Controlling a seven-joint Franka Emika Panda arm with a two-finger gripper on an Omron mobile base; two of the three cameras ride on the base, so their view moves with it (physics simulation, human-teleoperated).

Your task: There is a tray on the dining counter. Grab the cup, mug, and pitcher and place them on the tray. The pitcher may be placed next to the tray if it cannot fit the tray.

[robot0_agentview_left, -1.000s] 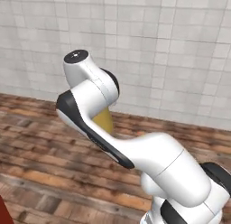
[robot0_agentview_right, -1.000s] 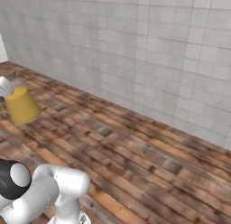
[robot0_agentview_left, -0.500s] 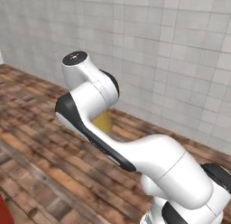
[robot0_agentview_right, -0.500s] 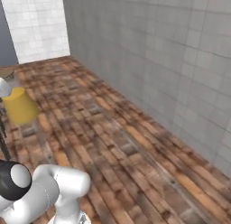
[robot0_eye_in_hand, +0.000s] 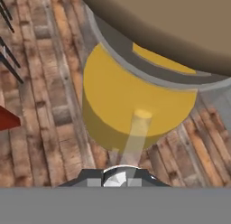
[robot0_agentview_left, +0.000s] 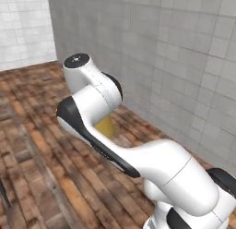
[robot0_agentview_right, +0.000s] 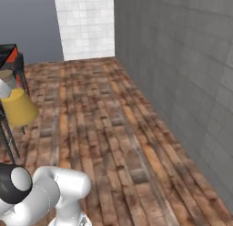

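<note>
You've got the pitcher (robot0_agentview_right: 19,106) clamped in the gripper (robot0_eye_in_hand: 118,173), jaws tight on its handle at 6 o'clock; thin grip, a sharp turn w/ the base could slip it.

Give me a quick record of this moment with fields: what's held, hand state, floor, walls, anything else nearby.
held: yellow pitcher, carried in the air above the floor
hand: shut on the pitcher; fingertips hidden by it
pitcher seen from hand camera: yellow body with a grey rim
floor: brown wooden planks
walls: grey tiled wall to the right, white tiled wall farther back
nearby: thin black legs under the pitcher, something red at the edge
</note>
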